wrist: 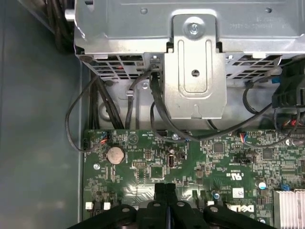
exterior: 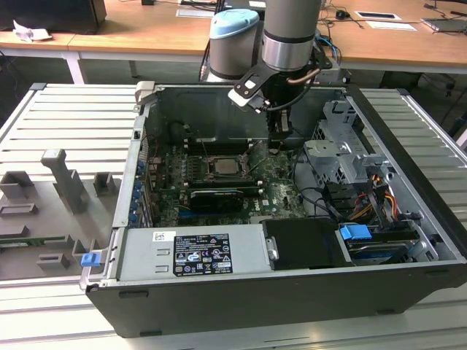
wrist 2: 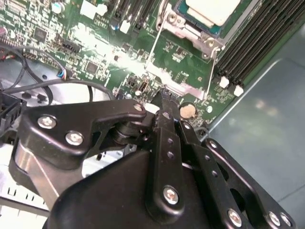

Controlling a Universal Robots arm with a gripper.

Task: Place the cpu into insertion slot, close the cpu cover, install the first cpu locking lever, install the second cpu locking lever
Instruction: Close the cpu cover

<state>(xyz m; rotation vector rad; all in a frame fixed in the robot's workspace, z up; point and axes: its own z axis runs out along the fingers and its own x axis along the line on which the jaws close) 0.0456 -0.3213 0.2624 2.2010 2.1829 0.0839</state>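
The cpu [exterior: 222,166] [wrist 2: 213,8] shows its pale silver top inside the insertion slot [exterior: 221,154] on the green motherboard. The silvery cpu cover [wrist 2: 183,29] lies as a frame around it. Two thin wire levers [wrist 2: 153,45] stick out away from the socket; I cannot tell whether they are latched. My gripper [exterior: 280,143] [wrist 2: 162,101] [wrist: 165,187] hangs low over the board, beside the socket toward the exterior view's right. Its black fingers are pressed together with nothing between them.
A metal drive cage [exterior: 337,146] [wrist: 193,52] with black cables [wrist: 102,102] stands close to the gripper. A ribbed black card [exterior: 215,198], a power supply [exterior: 195,251], memory slots [wrist 2: 257,40] and a coin battery [wrist: 115,153] surround the socket. Grey fixtures [exterior: 66,182] lie outside the case.
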